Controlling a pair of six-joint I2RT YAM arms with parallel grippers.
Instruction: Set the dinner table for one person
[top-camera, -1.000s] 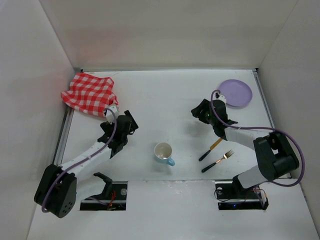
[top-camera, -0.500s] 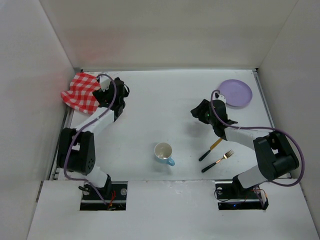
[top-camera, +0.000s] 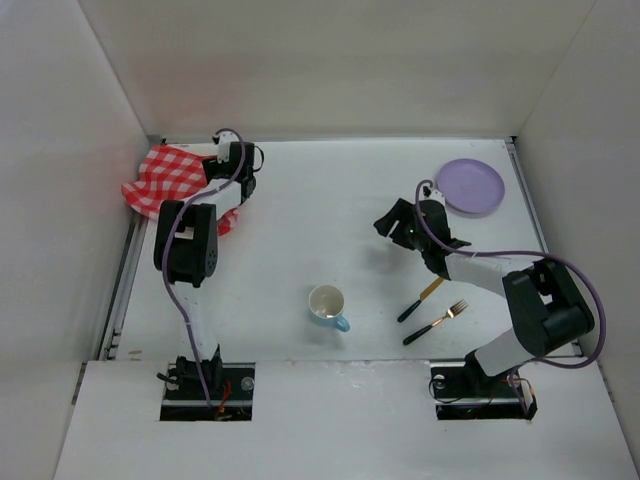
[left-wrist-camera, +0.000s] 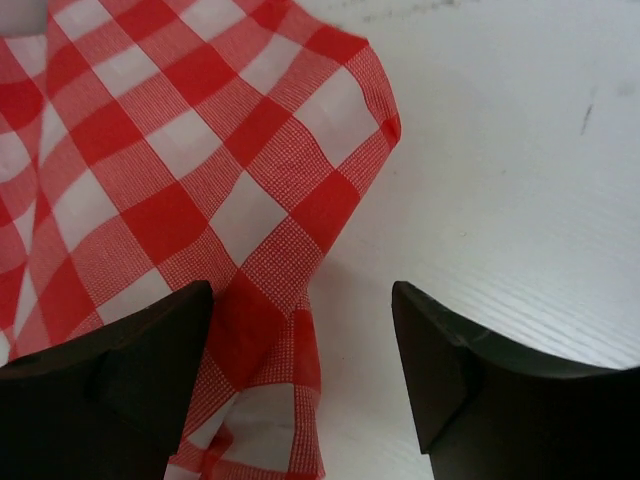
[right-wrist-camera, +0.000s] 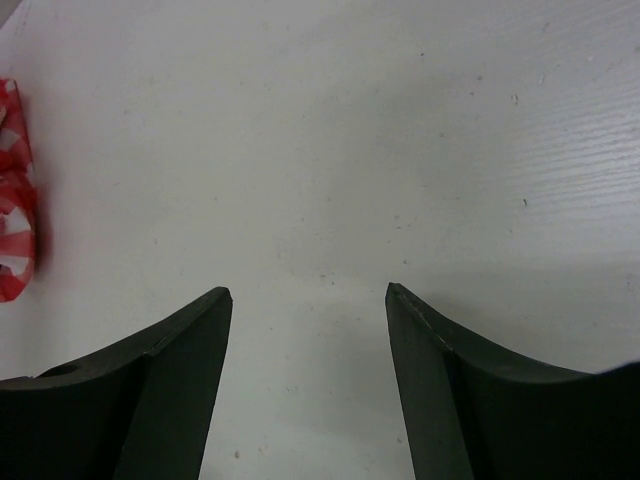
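Your dinner table (top-camera: 320, 210) stretches ahead of both bases. Nearest you, at 6 o'clock, a light blue mug (top-camera: 327, 304) stands upright. At 4 o'clock a fork (top-camera: 436, 322) and a dark-handled utensil (top-camera: 420, 299) lie side by side, not touching. Beyond them your right gripper (right-wrist-camera: 308, 300) hangs open over bare table. Farther off, a purple plate (top-camera: 472, 186) sits at 2 o'clock. At 10 o'clock your left gripper (left-wrist-camera: 300, 300) is spread wide, with the edge of the red-and-white checked cloth (left-wrist-camera: 150, 150) between its fingers.

Crumpled red-checked cloth (top-camera: 165, 180) far left; purple plate (top-camera: 472, 186) far right; mug (top-camera: 327, 304) near centre; knife (top-camera: 420, 298) and fork (top-camera: 436, 322) near right.
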